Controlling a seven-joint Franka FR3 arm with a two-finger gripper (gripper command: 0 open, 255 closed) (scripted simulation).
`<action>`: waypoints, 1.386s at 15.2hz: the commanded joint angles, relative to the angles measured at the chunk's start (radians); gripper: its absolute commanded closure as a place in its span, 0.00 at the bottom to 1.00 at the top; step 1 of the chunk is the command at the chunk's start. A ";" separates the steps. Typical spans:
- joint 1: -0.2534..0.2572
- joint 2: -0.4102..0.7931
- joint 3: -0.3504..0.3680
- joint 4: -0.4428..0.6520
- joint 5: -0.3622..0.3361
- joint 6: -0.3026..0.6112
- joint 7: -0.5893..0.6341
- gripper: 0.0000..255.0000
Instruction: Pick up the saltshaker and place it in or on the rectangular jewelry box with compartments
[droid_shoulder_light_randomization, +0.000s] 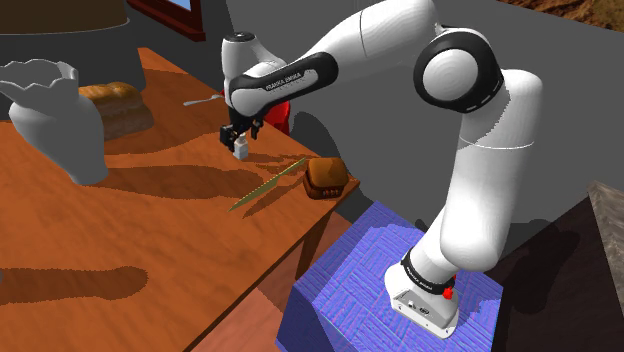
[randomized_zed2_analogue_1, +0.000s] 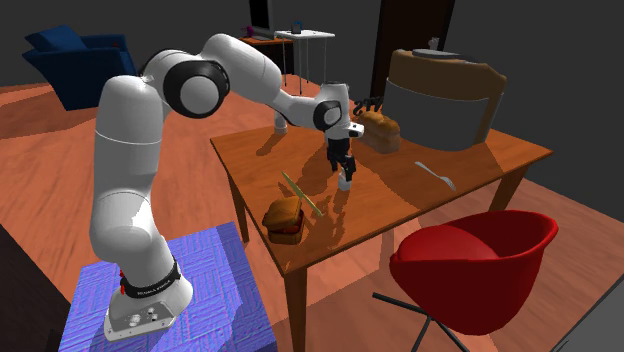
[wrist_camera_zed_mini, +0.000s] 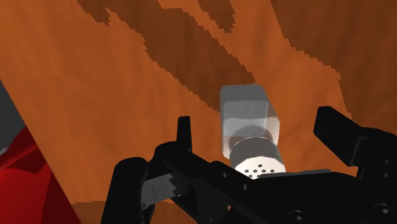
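The saltshaker (droid_shoulder_light_randomization: 241, 151) (randomized_zed2_analogue_1: 344, 181) is small and pale, with a round perforated cap (wrist_camera_zed_mini: 256, 160), and it stands upright on the brown wooden table (droid_shoulder_light_randomization: 150, 230). My gripper (droid_shoulder_light_randomization: 238, 138) (randomized_zed2_analogue_1: 343, 168) (wrist_camera_zed_mini: 261, 137) hangs straight over it, open. The fingers (wrist_camera_zed_mini: 184, 137) stand on either side of the shaker, with a gap on each side. A small brown box with a reddish inside (droid_shoulder_light_randomization: 328, 178) (randomized_zed2_analogue_1: 285, 218) sits at the table edge nearest the stand. A brown loaf-like box (droid_shoulder_light_randomization: 115, 106) (randomized_zed2_analogue_1: 380, 128) lies farther along the table.
A big white vase (droid_shoulder_light_randomization: 60, 115) stands at the shoulder view's left. A thin green stick (droid_shoulder_light_randomization: 268, 184) (randomized_zed2_analogue_1: 300, 193) lies between the shaker and the small box. A fork (droid_shoulder_light_randomization: 203, 100) (randomized_zed2_analogue_1: 437, 176) lies beyond. A red chair (randomized_zed2_analogue_1: 470, 265) stands by the table's far side.
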 joint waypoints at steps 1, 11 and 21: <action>-0.001 0.003 -0.001 -0.005 -0.001 0.009 0.000 0.00; -0.001 0.003 -0.001 -0.004 -0.001 0.008 0.000 1.00; -0.003 -0.022 0.003 0.015 0.007 -0.035 -0.010 1.00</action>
